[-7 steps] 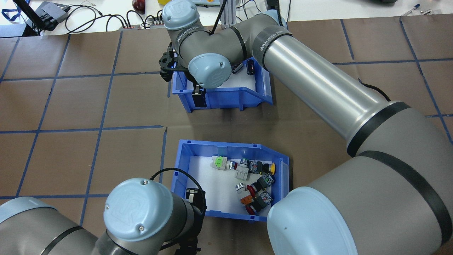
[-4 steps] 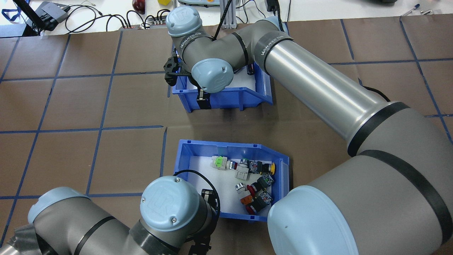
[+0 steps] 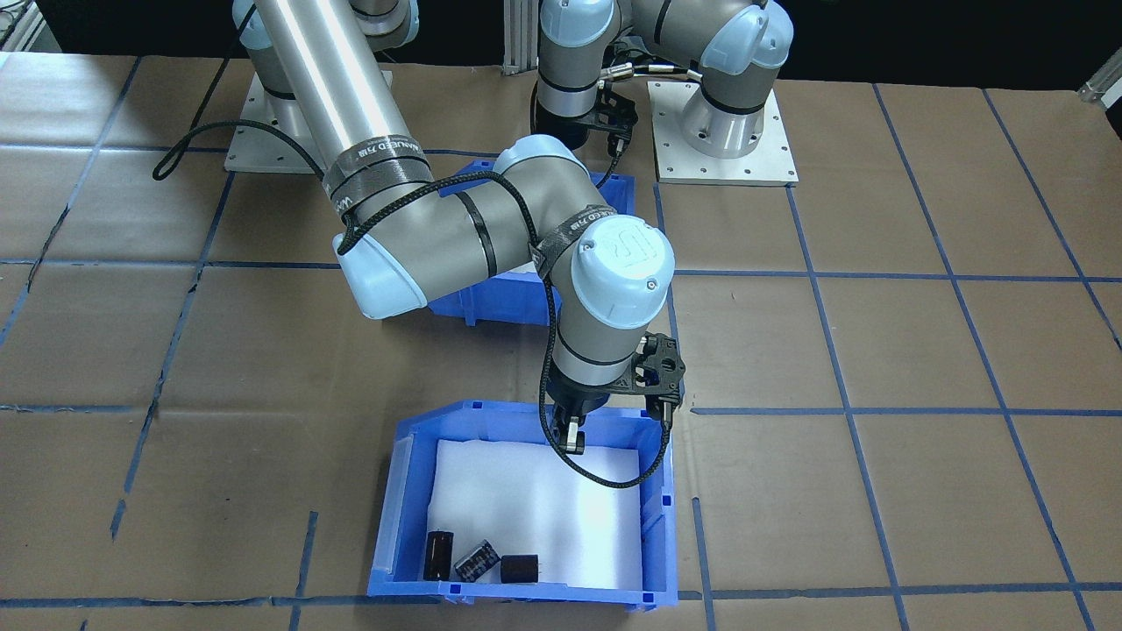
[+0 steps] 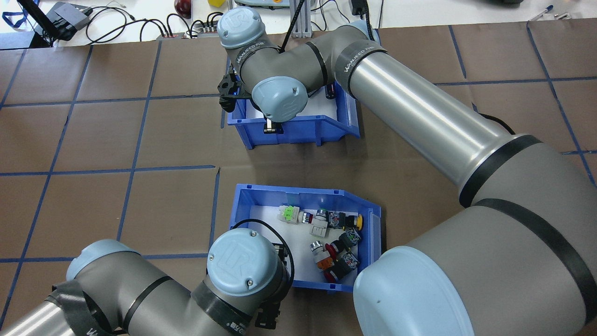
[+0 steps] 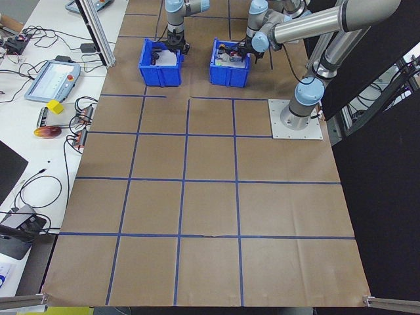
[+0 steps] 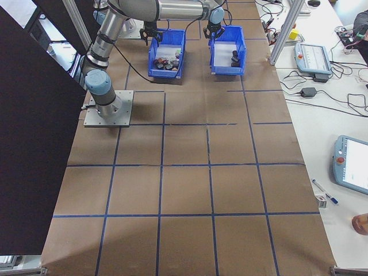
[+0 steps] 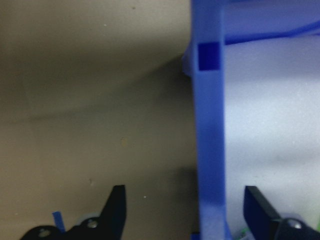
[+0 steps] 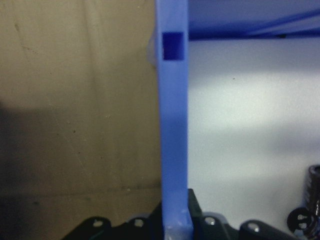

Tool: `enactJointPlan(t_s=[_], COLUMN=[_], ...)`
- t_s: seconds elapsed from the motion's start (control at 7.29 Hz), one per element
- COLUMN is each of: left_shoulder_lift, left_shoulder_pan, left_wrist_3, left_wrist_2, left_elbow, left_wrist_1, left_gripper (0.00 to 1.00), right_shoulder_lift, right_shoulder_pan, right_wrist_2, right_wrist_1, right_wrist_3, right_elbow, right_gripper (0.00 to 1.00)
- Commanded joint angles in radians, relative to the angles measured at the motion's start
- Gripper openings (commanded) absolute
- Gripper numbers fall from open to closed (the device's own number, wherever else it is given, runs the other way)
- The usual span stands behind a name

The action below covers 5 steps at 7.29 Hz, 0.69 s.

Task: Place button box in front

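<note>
- Button box (image 4: 305, 242) on the table's near-robot side, directly behind the other blue bin (image 4: 294, 119), well apart from it; sloped end toward the robot's right.
- Contents: white foam liner, loose colourful push-button switches (image 4: 333, 245) bunched toward the sloped end.
- Left gripper (image 7: 182, 212) astride the box's near wall (image 7: 209, 150): jaws spread wide, one finger outside over the brown paper, one inside over the foam. Nothing clamped yet; clear gap either side of the wall.
- Right gripper (image 8: 175, 225) on the wall (image 8: 172, 125) of the other bin, fingers pressed tight against both faces of it. Judged clamped on that wall.
- Handling estimate: rigid moulded plastic, thin straight wall with a rim; should take a pinch without flexing much. Light shell, moderate load from the switches.
- Load off-centre toward the sloped end, grip on the opposite side: expect tilt or swing if lifted by one wall. Switches loose, likely to roll.
- Smooth plastic, possibly slippery; deep bite below the rim preferred.
- Dragging or a low lift probably safer than a high carry.
</note>
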<state>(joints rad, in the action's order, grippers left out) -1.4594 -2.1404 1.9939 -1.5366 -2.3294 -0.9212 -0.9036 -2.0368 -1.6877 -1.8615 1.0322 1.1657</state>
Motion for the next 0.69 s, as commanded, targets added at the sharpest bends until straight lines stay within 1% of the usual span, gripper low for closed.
enactJointPlan(t_s=[0.0,0.14,0.27,0.41,0.55], left_shoulder_lift=[-0.006,0.020,0.031,0.034,0.045], left_shoulder_pan=[-0.001,-0.001,0.008,0.043,0.121], left_wrist_3=[0.006,0.002,-0.001,-0.007,-0.016], left_wrist_2=[0.000,-0.011,-0.017,-0.070,-0.077], left_elbow=[-0.018,-0.015,0.002,0.007,0.019], left_wrist_1=[0.077,0.077,0.077,0.077,0.082], left_gripper=[0.00,0.00,0.00,0.00,0.00], right_shoulder_lift=[-0.035,-0.070,-0.099,-0.130,-0.176], right_shoulder_pan=[0.048,0.091,0.148,0.194,0.239], right_wrist_2=[-0.032,-0.038,-0.073,-0.116,-0.116], right_wrist_1=[-0.002,0.010,0.015,0.010,0.005], right_wrist_3=[0.011,0.049,0.104,0.159,0.192], right_elbow=[-0.014,-0.006,0.017,0.058,0.107], right_gripper=[0.04,0.04,0.04,0.04,0.04])
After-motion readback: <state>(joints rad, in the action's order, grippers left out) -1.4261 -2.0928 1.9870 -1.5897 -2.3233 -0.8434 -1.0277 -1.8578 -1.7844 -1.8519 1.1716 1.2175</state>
